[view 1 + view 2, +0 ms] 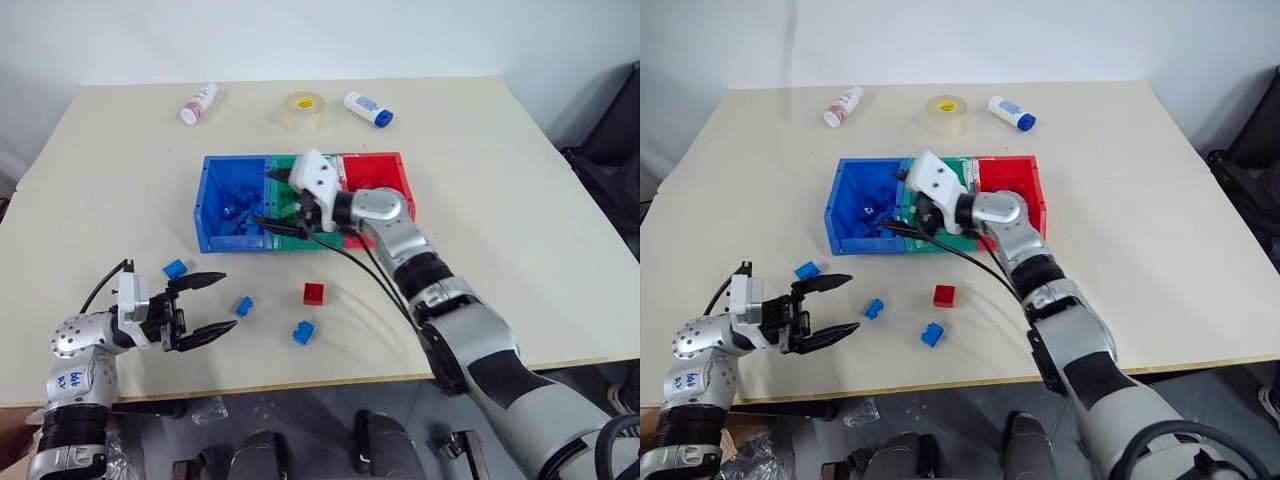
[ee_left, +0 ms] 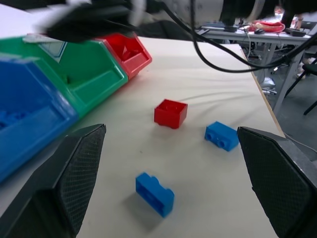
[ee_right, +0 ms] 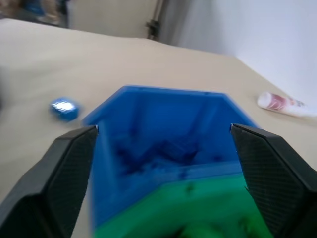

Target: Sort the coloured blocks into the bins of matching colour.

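Observation:
The joined bins stand mid-table: blue bin point(image 1: 204, 212), green bin point(image 1: 284, 166), red bin point(image 1: 378, 172). Several blue blocks lie inside the blue bin point(image 3: 163, 106). My right gripper point(image 1: 270, 198) hovers open over the edge between the blue and green bins, with nothing between its fingers. On the table in front of the bins lie a red block point(image 1: 314, 293) and three blue blocks point(image 1: 175, 268), point(image 1: 243, 306), point(image 1: 303, 332). At the near left, my left gripper point(image 1: 228, 300) is open and empty, pointing at the loose blocks, with the nearest blue block point(image 2: 155, 194) just ahead of it.
Two white bottles point(image 1: 198, 103) point(image 1: 368, 108) and a clear tape roll point(image 1: 305, 111) lie at the back of the table. The table's front edge point(image 1: 330, 382) runs a short way in front of the loose blocks. Black cables trail from the right wrist over the bins' front.

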{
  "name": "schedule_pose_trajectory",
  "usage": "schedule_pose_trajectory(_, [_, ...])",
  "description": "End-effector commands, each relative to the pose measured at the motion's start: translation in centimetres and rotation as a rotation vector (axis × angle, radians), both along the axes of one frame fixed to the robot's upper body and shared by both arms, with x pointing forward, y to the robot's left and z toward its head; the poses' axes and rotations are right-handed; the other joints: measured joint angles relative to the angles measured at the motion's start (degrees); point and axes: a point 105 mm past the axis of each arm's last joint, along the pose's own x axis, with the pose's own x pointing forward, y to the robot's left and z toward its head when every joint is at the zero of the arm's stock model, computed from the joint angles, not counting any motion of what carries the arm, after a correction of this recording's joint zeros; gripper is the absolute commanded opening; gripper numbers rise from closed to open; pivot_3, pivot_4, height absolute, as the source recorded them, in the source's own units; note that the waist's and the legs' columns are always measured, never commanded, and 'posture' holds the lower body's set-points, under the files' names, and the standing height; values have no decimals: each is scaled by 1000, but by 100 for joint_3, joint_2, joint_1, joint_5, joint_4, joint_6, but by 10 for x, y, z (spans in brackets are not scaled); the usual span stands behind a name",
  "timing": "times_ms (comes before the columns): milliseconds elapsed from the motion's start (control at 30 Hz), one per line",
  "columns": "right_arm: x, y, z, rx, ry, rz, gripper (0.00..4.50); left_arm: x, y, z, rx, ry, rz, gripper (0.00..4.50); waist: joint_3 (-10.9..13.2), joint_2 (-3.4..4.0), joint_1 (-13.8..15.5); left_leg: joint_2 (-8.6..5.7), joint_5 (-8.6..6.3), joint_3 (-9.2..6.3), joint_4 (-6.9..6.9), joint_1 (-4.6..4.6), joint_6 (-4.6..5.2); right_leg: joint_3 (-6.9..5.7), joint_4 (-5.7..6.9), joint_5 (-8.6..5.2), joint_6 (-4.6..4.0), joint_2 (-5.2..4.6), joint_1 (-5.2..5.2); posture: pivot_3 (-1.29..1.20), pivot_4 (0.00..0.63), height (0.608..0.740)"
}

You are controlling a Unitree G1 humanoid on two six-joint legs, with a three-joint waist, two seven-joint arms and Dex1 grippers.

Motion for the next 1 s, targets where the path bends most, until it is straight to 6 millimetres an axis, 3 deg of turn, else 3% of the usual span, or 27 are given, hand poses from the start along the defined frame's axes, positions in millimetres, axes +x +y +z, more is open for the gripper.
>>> schedule_pose_trajectory(33, [-19,-22,12,-4,-34,60,4469,1,1,4,-6,-18,-9,4500,0,0,-4,-1,0,0,1,0,0,0,0,0,0,-1,0,0,150,740])
schedule_pose_trajectory(167, [-45,-77,-8,-100,44,40,4469,5,3,2,-4,-11,-15,4500,0,0,34,1,0,-1,1,0,0,-1,0,0,0,0,-1,0,150,740])
schedule_pose_trajectory(400, [-92,-147,-41,-235,247,-50,4469,6,2,0,-6,-4,-28,4500,0,0,160,2,-2,1,5,1,2,0,-2,0,0,-1,-1,0,150,740])
schedule_pose_trajectory(533, [-103,-171,-47,-279,292,-118,4469,6,3,-1,-7,1,-33,4500,0,-1,213,0,-5,3,12,3,6,2,-5,1,0,-3,2,0,150,740])
schedule_pose_trajectory(733, [-95,-168,-44,-275,279,-140,4469,6,2,-1,-8,0,-40,4500,0,-1,247,2,-5,1,13,5,5,1,0,1,-1,-3,2,0,150,740])
schedule_pose_trajectory(1000, [-71,-116,-55,-272,276,-115,4469,-1,5,-3,11,-6,-47,4500,0,-1,272,2,-5,1,13,4,5,0,1,1,-1,-3,1,0,150,740])
